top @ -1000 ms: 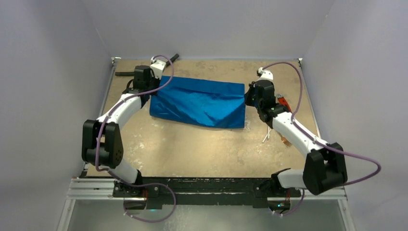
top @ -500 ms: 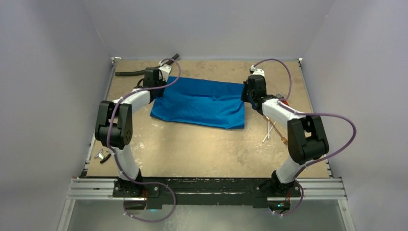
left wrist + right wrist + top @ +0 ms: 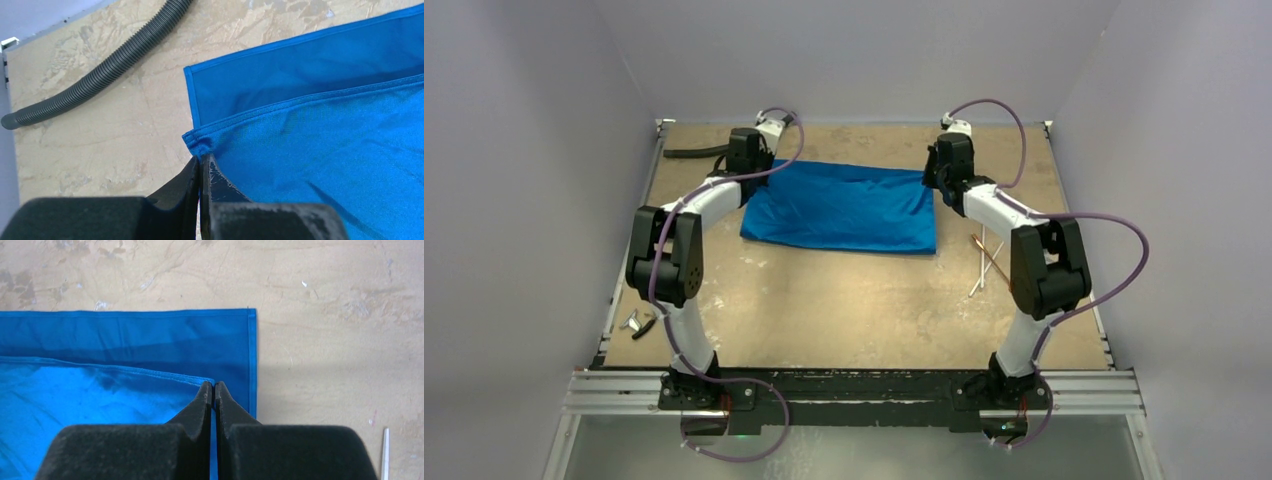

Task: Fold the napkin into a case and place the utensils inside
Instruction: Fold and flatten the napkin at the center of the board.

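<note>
Pinching one napkin (image 3: 844, 205), two pairs of fingers (image 3: 186, 184).

Even diffuse lighting, soft shadows, sharp focus.

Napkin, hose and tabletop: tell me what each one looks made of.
Napkin: thin cloth, likely synthetic, with a slight sheen; the stitched hem and soft wrinkles show it.
Hose: black corrugated tubing, probably plastic or rubber, matte, ribbed all along.
Tabletop: looks like pressed wood-chip board, tan, mottled with flakes and scuffs.
</note>
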### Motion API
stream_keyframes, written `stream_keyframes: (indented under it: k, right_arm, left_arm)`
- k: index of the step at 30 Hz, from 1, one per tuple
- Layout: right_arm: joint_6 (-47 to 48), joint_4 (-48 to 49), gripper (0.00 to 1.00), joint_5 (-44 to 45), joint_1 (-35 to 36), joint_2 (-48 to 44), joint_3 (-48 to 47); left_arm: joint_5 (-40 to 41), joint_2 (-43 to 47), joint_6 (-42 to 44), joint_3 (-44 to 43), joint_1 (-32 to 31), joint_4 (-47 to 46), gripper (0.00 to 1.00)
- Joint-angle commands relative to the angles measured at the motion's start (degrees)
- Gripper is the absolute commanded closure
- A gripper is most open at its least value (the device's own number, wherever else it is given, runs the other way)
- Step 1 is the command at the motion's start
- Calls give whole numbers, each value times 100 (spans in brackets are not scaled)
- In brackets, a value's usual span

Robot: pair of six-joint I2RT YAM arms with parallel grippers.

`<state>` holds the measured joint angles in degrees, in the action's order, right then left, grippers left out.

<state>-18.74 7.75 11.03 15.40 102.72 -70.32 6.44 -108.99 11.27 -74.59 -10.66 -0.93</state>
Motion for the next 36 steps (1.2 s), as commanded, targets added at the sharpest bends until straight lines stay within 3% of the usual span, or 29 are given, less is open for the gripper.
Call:
stream_keyframes:
  k: [1,16,30,33,35,36]
  right_arm:
    - [125,157,100,136,-104,327,-493]
    - [178,275,100,102,-378,1447,-1282]
    - [290,327,100,141,-413,1835,-1688]
    - [284,266,100,152,-409,1944,-1787]
    - [284,203,90,173,-410,2028,-1856]
    - [278,140,78,216,-412,2071,-1918]
  left_arm:
    - [269,-96,-7,-398,-7,-346,100]
    - [554,-1354,-90,-1217,-31,-521,100]
    - [949,-1485,-2,-1200,-114,-824,100]
    - [1092,-1562,60,-1235,-180,-788,91]
    - [1174,-1536,58,-1212,-195,-815,83]
    - [1161,-1507,60,-1201,-193,-825,77]
